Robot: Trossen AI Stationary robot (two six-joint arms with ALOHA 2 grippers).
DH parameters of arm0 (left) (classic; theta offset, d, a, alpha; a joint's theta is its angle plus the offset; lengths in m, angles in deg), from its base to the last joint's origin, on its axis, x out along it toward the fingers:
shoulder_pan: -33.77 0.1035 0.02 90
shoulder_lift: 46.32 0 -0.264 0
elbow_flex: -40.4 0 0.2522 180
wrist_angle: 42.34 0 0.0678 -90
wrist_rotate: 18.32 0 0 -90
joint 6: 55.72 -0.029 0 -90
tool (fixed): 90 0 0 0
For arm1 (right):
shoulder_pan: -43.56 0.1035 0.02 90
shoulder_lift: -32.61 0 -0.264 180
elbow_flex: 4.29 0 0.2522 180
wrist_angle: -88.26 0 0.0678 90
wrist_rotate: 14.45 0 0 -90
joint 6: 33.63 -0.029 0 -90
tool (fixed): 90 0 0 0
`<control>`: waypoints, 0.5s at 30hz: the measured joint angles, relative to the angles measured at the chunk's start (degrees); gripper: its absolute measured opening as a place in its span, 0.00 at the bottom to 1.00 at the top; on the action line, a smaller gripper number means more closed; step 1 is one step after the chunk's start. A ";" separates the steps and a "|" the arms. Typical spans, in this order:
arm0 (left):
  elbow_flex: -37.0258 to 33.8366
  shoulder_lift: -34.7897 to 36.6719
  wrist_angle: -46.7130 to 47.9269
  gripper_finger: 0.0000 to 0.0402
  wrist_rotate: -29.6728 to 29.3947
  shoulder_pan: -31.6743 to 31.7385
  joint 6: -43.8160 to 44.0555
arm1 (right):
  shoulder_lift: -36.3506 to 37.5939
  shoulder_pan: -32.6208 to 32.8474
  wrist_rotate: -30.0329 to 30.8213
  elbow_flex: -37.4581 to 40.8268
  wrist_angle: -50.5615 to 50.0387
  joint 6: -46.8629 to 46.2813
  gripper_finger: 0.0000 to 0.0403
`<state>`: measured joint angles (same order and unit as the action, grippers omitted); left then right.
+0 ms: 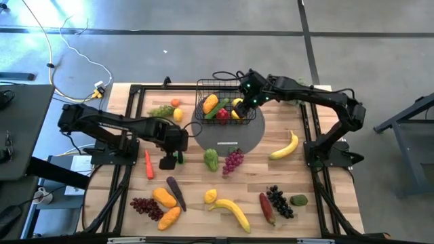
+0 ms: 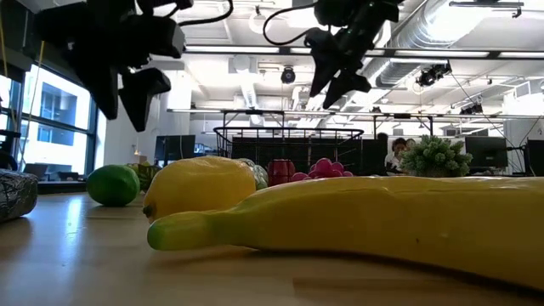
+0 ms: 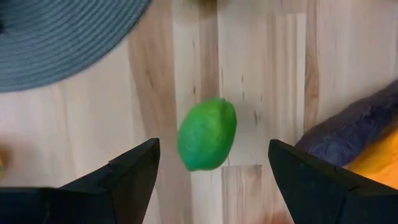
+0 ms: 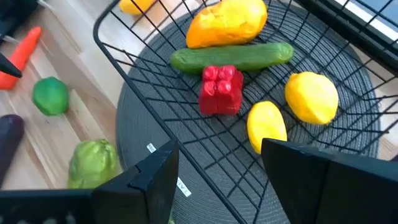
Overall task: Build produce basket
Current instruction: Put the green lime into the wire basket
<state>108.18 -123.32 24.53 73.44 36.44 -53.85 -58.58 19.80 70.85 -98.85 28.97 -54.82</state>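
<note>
The black wire basket point(image 1: 226, 102) stands on a grey round disc point(image 1: 234, 135) at the far middle of the table. In it lie an orange-yellow fruit point(image 4: 227, 22), a cucumber point(image 4: 233, 56), a red pepper point(image 4: 221, 90) and two lemons point(image 4: 311, 96). My right gripper point(image 4: 217, 158) hovers open above the basket's near side with nothing between its fingers. My left gripper point(image 3: 213, 146) points down, open, over a green lime point(image 3: 207, 134) that rests on the wood left of the disc. Its fingers stand on either side of the lime, above it and apart from it.
Loose produce lies around: a carrot point(image 1: 148, 163), an eggplant point(image 1: 175, 192), green point(image 1: 211, 159) and purple grapes point(image 1: 232, 160), bananas point(image 1: 285, 148) point(image 1: 232, 212), dark grapes point(image 1: 279, 201), orange fruits point(image 1: 166, 207). A bushy plant point(image 2: 435, 157) stands at the far right.
</note>
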 joint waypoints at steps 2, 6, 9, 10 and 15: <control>-0.82 -1.01 -1.00 0.73 0.96 -0.33 0.01 | -0.01 0.33 0.33 0.00 -0.58 0.00 0.52; -1.24 -3.43 -1.19 0.73 1.66 -0.77 0.34 | 0.00 0.94 0.42 0.00 -1.11 -0.20 0.52; -1.28 -5.43 -1.38 0.73 1.30 -0.97 0.18 | -0.01 1.08 0.42 0.00 -1.22 -1.22 0.52; -1.26 -6.18 -1.91 0.73 0.84 -0.97 0.05 | -0.01 1.10 0.42 0.00 -1.36 -1.32 0.52; -1.26 -9.22 -2.76 0.73 0.59 -0.96 0.04 | -0.01 1.06 0.42 0.00 -2.14 -1.33 0.52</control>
<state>106.92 -132.55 21.77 74.03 35.48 -53.81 -58.59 20.86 71.27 -98.85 26.84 -56.15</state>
